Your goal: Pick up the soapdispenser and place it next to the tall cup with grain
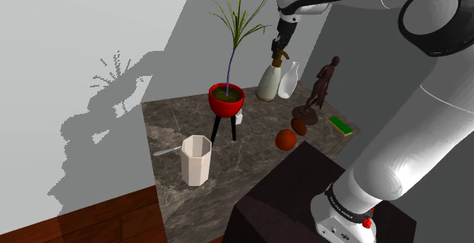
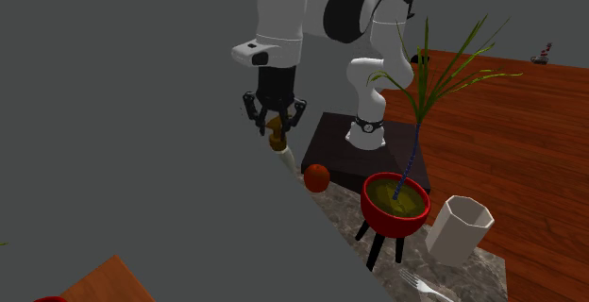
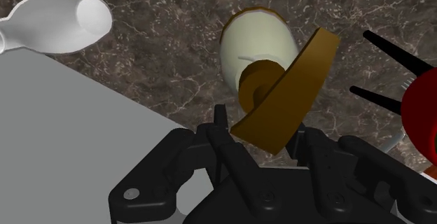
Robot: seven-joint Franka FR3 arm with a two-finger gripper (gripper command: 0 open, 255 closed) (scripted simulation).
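Soap dispenser [image 1: 269, 82]: upper centre of the shoulder frame, beside a white bottle [image 1: 289, 80]. Gripper [image 1: 280, 48]: fingers spread around its top. Risk: if you clamp that narrow top, it may slip and topple the bottle

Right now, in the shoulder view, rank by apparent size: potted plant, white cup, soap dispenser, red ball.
Potted plant, largest.
White cup and soap dispenser look about alike; the cup sits nearer the camera, so unranked.
Red ball, smallest.
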